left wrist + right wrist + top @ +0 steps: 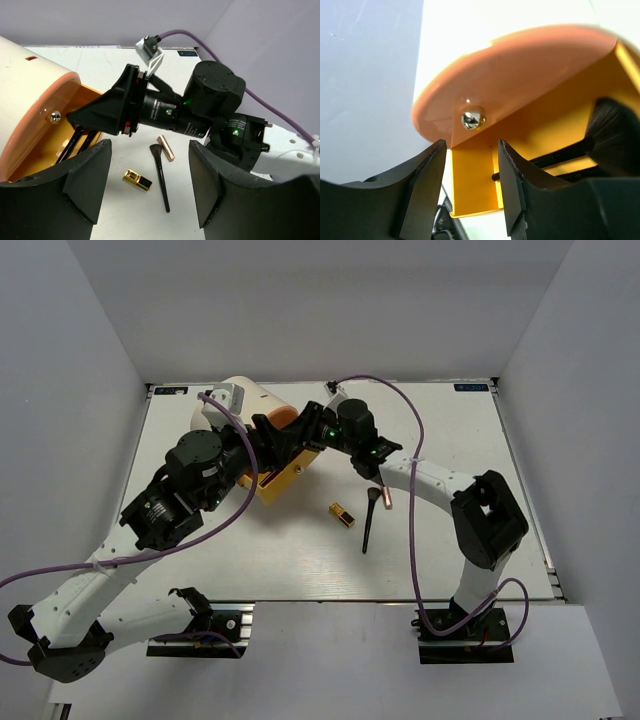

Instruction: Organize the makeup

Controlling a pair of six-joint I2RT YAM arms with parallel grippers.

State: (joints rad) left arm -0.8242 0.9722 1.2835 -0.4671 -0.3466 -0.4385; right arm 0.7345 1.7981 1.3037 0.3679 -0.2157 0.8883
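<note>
One risk stood out to us: the right tool [471,145], close under the round silver knob [471,120] of the yellow-orange drawer [470,187] in the big cream cylinder [30,75], could shove that drawer or snag the black-handled brushes [615,135] lying inside. Its jaws stood spread, gripping nothing; whether they touched the drawer wall we could not tell. The left tool [149,147] hung wide apart and empty above the white surface [450,440], where a gold-and-black lipstick [137,180], a thin black brush [161,175] and a slim rose-gold tube [165,148] lay loose
</note>
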